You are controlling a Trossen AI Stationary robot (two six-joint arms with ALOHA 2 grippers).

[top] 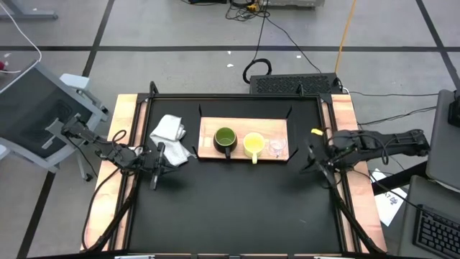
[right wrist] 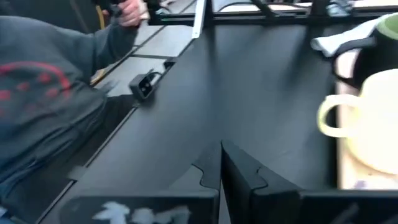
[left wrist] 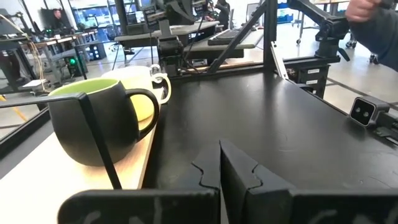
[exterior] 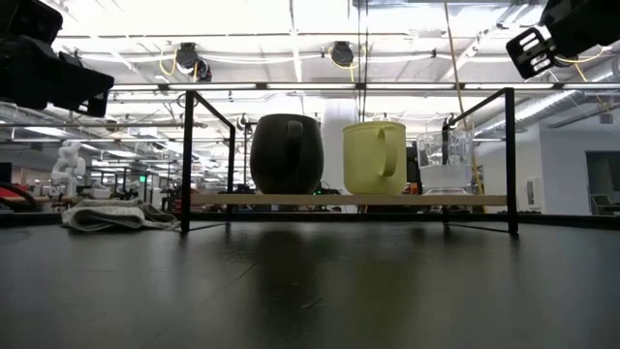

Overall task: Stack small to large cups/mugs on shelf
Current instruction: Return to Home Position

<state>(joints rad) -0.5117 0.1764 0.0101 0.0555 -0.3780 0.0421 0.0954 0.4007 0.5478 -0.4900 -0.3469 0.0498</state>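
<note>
Green mug (top: 225,139), yellow mug (top: 253,144) and glass cup (top: 276,147) stand in a row on the shelf (top: 208,153). Left tool (left wrist: 221,155) and right tool (right wrist: 221,155) hover either side, both pinched narrow, empty.

The right gripper (right wrist: 221,147), fingers (right wrist: 242,175) together, hovers near the yellow mug (right wrist: 376,115), which apparently stands on the shelf (right wrist: 362,179).

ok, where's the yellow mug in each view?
High: yellow mug in the middle of shelf, between dark green mug and glass cup.
Low: centre, right of dark green mug.
Left wrist: mostly hidden behind dark green mug.
Right wrist: close up, dark green mug beyond it.
Shared landmark: dark green mug, adjacent in every view.
</note>
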